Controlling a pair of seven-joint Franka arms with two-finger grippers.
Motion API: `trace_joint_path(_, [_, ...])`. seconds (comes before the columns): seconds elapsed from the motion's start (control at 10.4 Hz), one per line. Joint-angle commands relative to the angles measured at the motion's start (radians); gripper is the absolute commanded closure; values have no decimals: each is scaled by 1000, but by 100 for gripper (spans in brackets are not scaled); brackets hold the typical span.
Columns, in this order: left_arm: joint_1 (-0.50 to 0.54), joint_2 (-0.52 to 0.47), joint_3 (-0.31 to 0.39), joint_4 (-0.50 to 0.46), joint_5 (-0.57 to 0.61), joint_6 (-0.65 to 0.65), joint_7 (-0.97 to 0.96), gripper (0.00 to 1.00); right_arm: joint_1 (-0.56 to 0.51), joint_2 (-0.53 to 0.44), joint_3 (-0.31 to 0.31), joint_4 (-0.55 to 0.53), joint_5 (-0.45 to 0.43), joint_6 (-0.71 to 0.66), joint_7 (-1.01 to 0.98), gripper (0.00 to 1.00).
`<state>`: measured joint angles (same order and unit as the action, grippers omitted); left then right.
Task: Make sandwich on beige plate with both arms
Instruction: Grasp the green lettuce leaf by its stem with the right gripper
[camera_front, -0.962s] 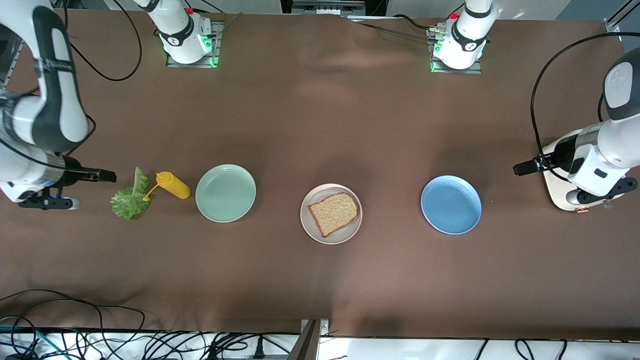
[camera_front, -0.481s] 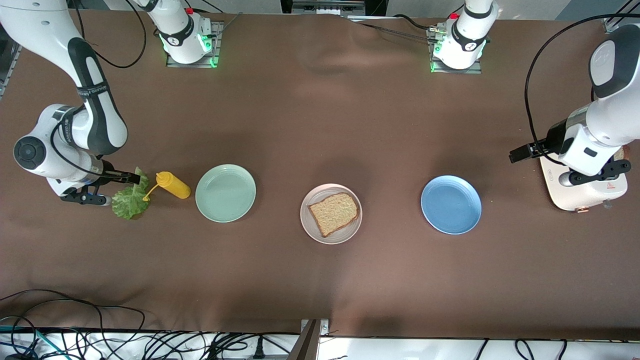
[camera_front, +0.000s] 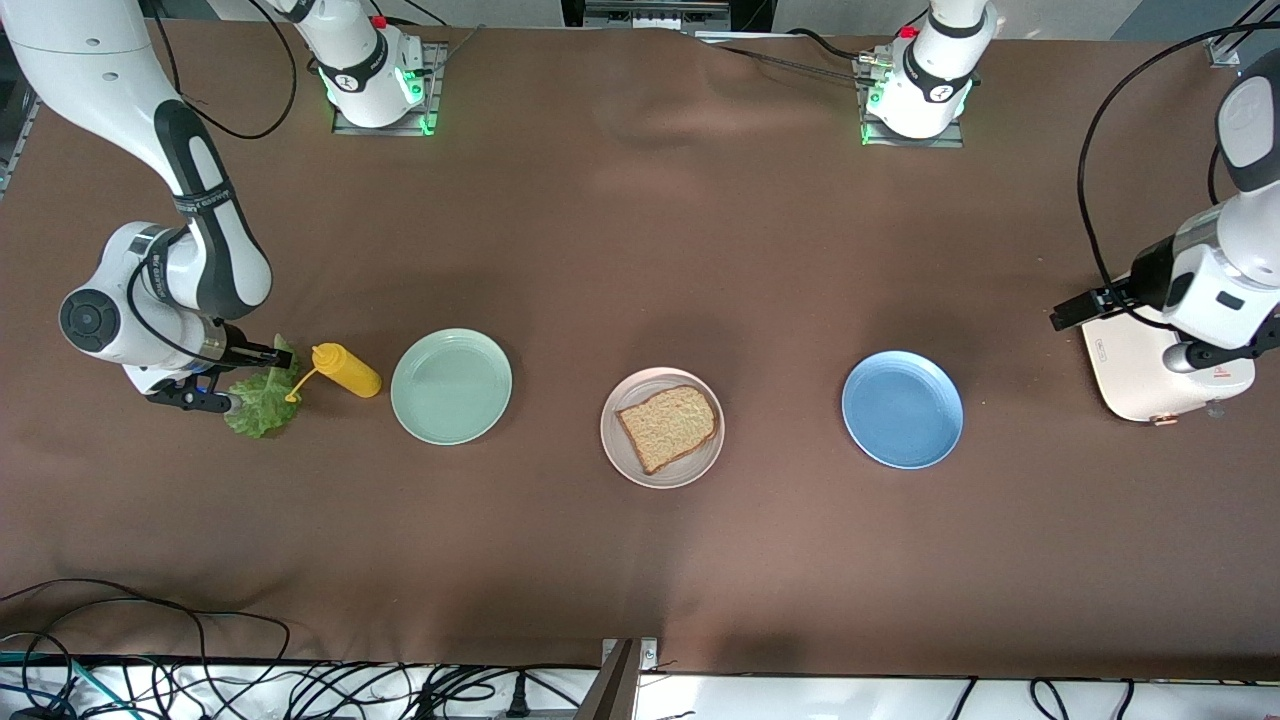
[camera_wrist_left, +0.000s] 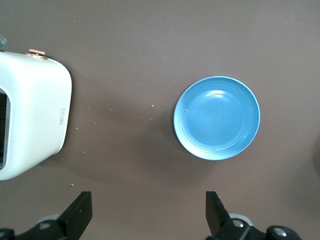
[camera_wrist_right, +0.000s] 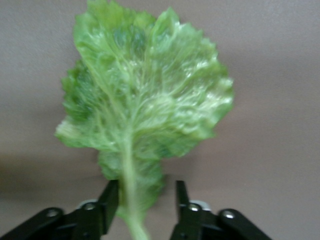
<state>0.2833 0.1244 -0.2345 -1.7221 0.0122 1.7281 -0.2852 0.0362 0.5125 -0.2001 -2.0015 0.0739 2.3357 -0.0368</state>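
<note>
the lettuce leaf (camera_front: 262, 398) lay flat on the worktop (camera_front: 640, 560) at the right arm's end, just beside the yellow squeeze bottle (camera_front: 346, 369). a second earlier the right pincer (camera_front: 240, 380) had hung clear of the leaf toward the worktop's edge; by now it had come down over the leaf's stem end, and its fingers (camera_wrist_right: 109, 202) had narrowed to a partial gap either side of the stem, one finger against it, the other with a sliver of space, so a firm hold could not be confirmed. the leaf itself had not shifted.

the leaf was ruffled, bright green with pale veins and a whitish midrib, a detail only the right wrist view gave (camera_wrist_right: 142, 115); the front view showed it half covered by the pincer.

the beige plate (camera_front: 618, 450) sat at mid-worktop with one brown bread slice (camera_front: 668, 427) on it, unchanged. the mint-green plate (camera_front: 451, 386) lay between it and the bottle, the blue plate (camera_front: 902, 409) toward the left arm's end.

the left pincer (camera_wrist_left: 147, 215) had drifted higher over the white toaster (camera_front: 1135, 375), fingers spread wide and empty; only its wrist view showed that spread, with the blue plate (camera_wrist_left: 217, 117) and toaster (camera_wrist_left: 32, 115) below.
</note>
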Motion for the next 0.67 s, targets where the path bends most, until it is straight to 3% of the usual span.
trace_joint_path(0.0, [7, 3, -6, 18, 29, -10, 24, 0, 1, -3, 5, 15, 24, -2, 11, 100])
trace_joint_path(0.29, [5, 20, -8, 41, 31, -8, 31, 0, 1, -26, 5, 50, 23, -44, 0, 100])
trace_joint_path(0.58, [7, 23, -8, 52, 32, -10, 76, 0, 2, -52, 4, 223, 20, -310, 14, 100])
